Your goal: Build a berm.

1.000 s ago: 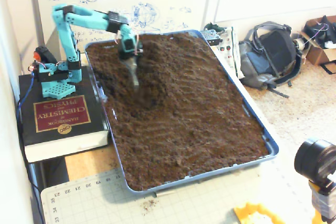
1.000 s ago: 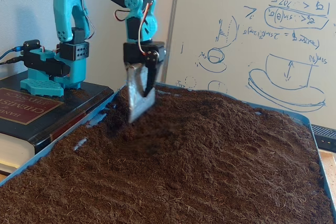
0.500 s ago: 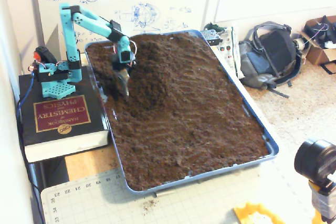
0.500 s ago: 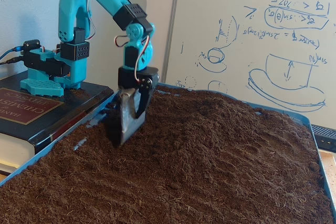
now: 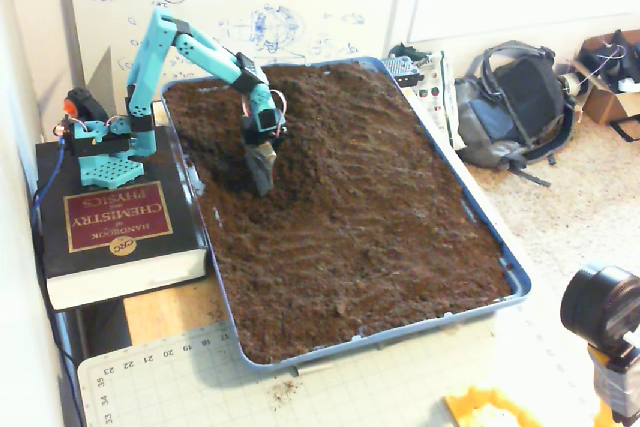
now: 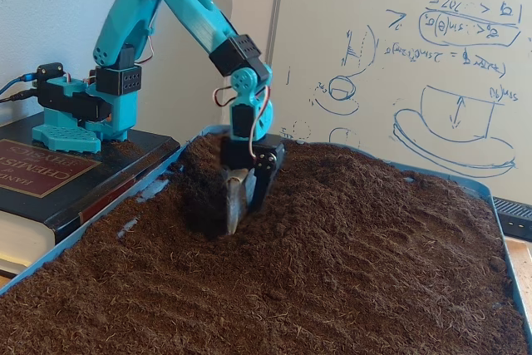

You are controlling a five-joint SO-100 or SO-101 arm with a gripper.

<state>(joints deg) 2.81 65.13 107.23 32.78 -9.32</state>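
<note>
Nearest the camera in a fixed view, a green cutting mat point(image 5: 300, 387) lay on the table, with a black camera lens point(image 5: 600, 309) at the right edge. Beyond it sat the blue tray point(image 5: 505, 247), filled with dark brown soil point(image 5: 370, 237), flat and faintly raked across its near half. Left of the tray, a thick black book point(image 5: 110, 237) titled Handbook of Chemistry and Physics carried the teal arm's base point(image 5: 100, 147).

Further back, the berm point(image 5: 310, 122) rose as a low mound of loose soil in the tray's far half, right beside the hand. In another fixed view the berm point(image 6: 349, 197) sloped up right of the hand, with a darker scooped hollow point(image 6: 199, 193) to the hand's left.

The hand point(image 5: 262, 172) pointed down with its tip dug into the soil at the berm's left flank. In the low fixed view the hand point(image 6: 237, 214) showed a metal blade-like finger pressed into the dirt; the jaws looked closed together with nothing clamped, though soil hid the tips.

At the far side, a whiteboard point(image 6: 399, 64) with blue sketches stood behind the tray, and a grey backpack point(image 5: 515, 107) lay on the floor at the right.
</note>
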